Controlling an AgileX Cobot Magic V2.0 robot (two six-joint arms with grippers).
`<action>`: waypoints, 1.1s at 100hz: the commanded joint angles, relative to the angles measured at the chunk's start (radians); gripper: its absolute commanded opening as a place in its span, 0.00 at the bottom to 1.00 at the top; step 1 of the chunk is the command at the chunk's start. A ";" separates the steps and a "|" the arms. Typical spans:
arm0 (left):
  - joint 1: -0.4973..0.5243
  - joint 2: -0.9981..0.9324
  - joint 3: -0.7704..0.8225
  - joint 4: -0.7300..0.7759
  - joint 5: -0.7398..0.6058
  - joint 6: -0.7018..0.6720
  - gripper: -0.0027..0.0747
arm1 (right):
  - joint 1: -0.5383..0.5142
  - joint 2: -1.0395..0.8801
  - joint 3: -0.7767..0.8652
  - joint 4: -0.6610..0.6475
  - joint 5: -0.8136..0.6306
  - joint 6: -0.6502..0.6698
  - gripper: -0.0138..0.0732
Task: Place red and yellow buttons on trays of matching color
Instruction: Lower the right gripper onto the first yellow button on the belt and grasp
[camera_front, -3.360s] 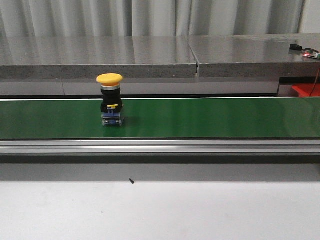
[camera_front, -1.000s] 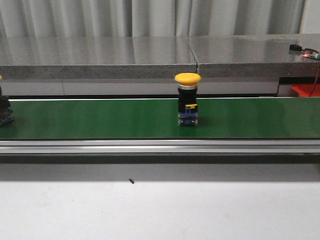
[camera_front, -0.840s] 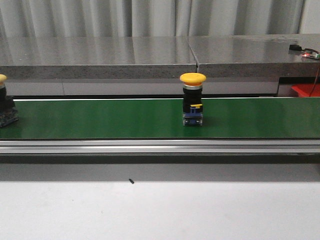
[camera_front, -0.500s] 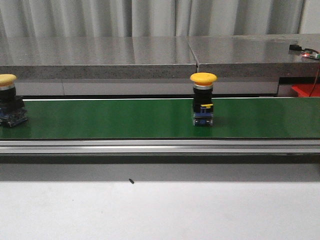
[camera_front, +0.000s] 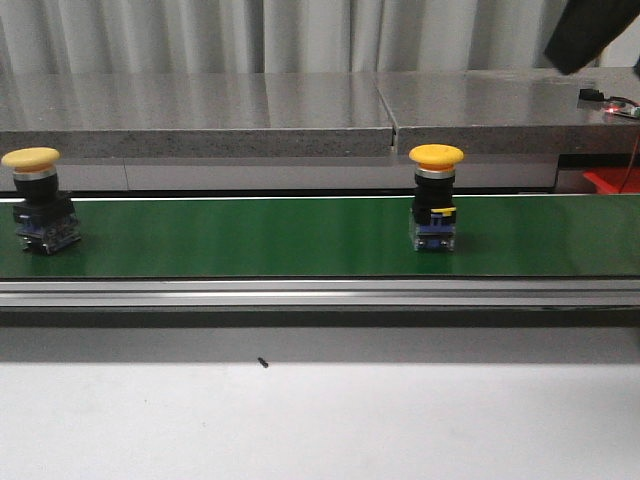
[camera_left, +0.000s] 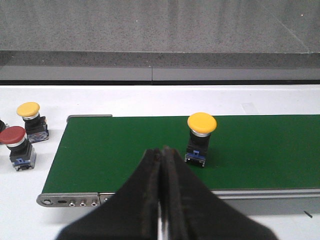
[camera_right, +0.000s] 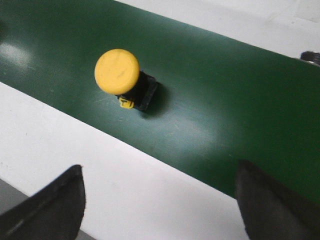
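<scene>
On the green belt (camera_front: 250, 240) I see two yellow buttons (camera_front: 436, 205) (camera_front: 36, 210) upright — well apart; left claw (camera_left: 161, 165) pinched closed, empty; right claw (camera_right: 160, 200) spread wide, high up and to the right of both buttons.

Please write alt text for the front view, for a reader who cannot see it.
Two yellow buttons stand upright on a green conveyor belt, one at the far left, one right of centre. A grey stone counter runs behind it.
</scene>
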 joint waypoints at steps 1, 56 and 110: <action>-0.005 0.009 -0.027 -0.017 -0.072 0.000 0.01 | 0.035 0.039 -0.057 -0.009 -0.046 -0.015 0.82; -0.005 0.009 -0.027 -0.017 -0.072 0.000 0.01 | 0.097 0.280 -0.183 -0.047 -0.081 -0.015 0.82; -0.005 0.009 -0.027 -0.017 -0.072 0.000 0.01 | 0.094 0.347 -0.214 -0.116 -0.034 -0.021 0.57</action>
